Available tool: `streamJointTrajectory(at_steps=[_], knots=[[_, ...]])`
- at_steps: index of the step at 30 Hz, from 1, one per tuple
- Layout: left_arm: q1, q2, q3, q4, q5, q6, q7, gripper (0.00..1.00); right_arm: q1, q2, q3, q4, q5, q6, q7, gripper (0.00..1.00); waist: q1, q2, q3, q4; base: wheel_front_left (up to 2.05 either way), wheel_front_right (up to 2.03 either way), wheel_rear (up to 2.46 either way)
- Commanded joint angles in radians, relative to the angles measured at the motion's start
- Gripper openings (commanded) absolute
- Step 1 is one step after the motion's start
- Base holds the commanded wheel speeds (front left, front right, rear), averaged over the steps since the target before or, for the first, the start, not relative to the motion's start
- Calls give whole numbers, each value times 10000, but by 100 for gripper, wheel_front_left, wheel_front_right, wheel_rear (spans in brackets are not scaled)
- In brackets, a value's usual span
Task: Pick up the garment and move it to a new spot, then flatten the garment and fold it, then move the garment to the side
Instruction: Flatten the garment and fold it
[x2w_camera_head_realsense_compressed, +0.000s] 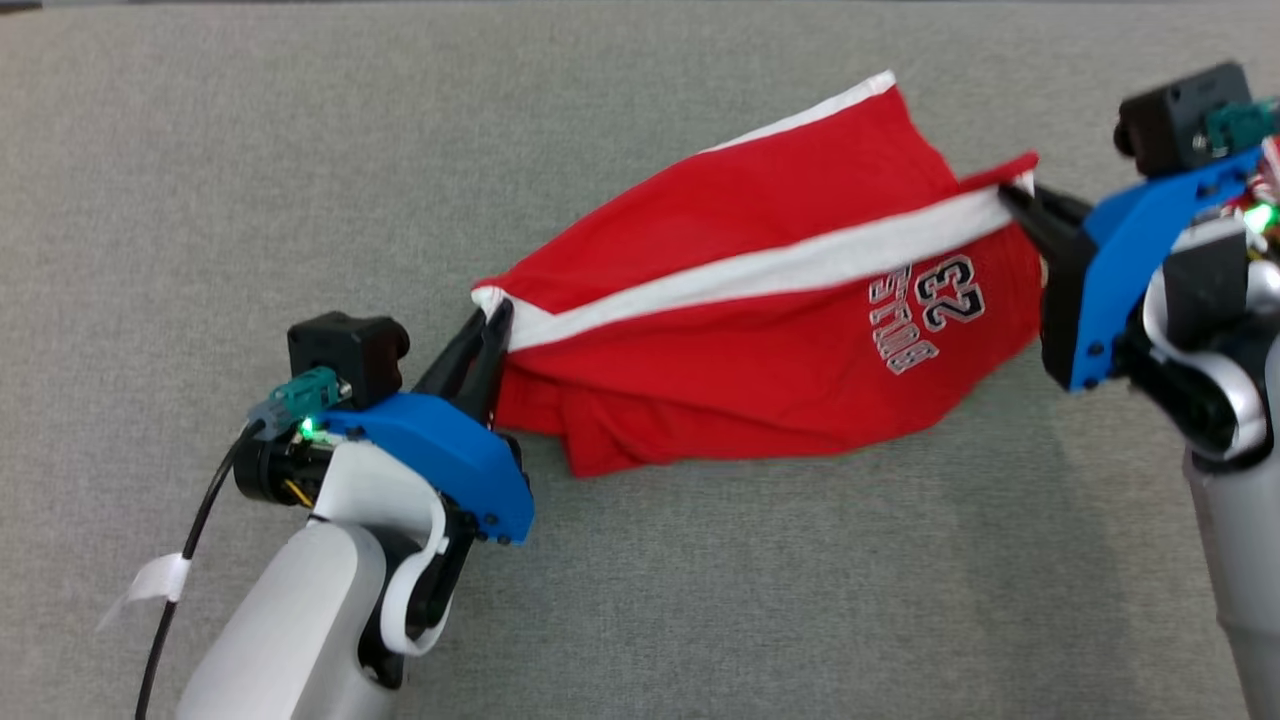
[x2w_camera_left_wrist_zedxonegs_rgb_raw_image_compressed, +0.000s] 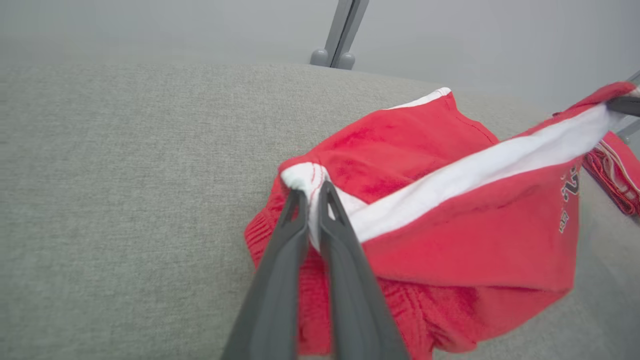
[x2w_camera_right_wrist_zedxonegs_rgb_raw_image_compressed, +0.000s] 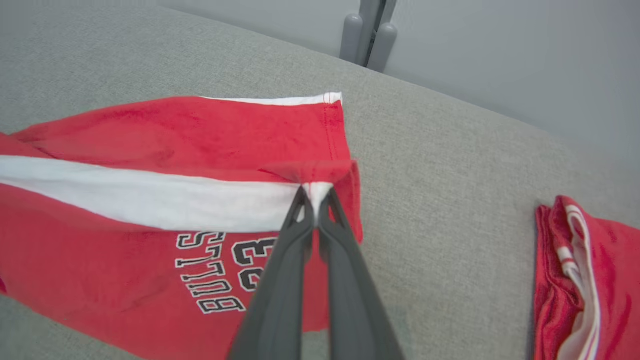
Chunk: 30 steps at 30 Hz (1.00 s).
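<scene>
The shorts (x2w_camera_head_realsense_compressed: 740, 390) hang stretched over the table (x2w_camera_head_realsense_compressed: 250, 150), just 3 o'clock of centre, with left jaws clenched on the white stripe's 8 o'clock end and right jaws on its 2 o'clock end; seemingly mid-carry, so next both ends need lowering evenly, taut, to flatten.

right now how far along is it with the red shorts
Done: the shorts are picked up, with the left gripper and right gripper each shut on one end of the white stripe. In hand: they hang stretched between the grippers over the grey surface, bunched, not flat. Left: lay flat, fold, move aside.
</scene>
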Motion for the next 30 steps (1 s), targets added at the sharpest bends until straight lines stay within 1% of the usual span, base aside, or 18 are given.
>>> streamJointTrajectory(at_steps=[1, 7, 11, 17, 18, 19, 24, 29, 30], knots=[[-227, -39, 46, 148, 99, 71, -102, 0, -374, -30, 37, 192, -17, 2, -181, 0, -3, -3, 355, 299, 0, 0, 0], [-955, -394, 182, 936, 162, 236, -447, 0, -1612, -9, 150, 1431, -201, 2, -1071, 0, -3, -3, 806, 653, 0, 0, 0], [-1348, -571, 197, 1316, 152, 175, -599, 0, -2174, 79, 92, 2152, -407, 2, -1667, 0, -3, -3, 970, 824, 0, 0, 0], [-1773, -750, 168, 1870, 101, 93, -728, 0, -2681, 388, 46, 3224, -566, 2, -2362, 0, -3, -3, 1051, 896, 0, 0, 0], [-1817, -795, 170, 1924, 97, 74, -805, 44, -2722, 427, 67, 3392, -577, 2, -2465, 43, -3, -3, 1049, 902, 0, 0, 0], [-1836, -835, 167, 1994, 91, 54, -871, 99, -2779, 464, 62, 3516, -571, 2, -2637, 100, -3, -3, 1044, 907, 0, 0, 0], [-1747, -995, 194, 2202, -96, -116, -1265, 100, -2903, 522, 162, 4159, -548, 2, -3374, 100, -3, -3, 863, 928, 0, 0, 0], [-1232, -1146, 377, 2302, -490, -383, -1872, 100, -2669, 495, 195, 4675, -299, 2, -3920, 100, -3, -3, 402, 947, 0, 0, 0], [-1232, -1146, 377, 2302, -490, -383, -1872, 100, -2669, 495, 195, 4675, -299, 2, -3920, 100, -3, -3, 402, 947, 0, 0, 0]])
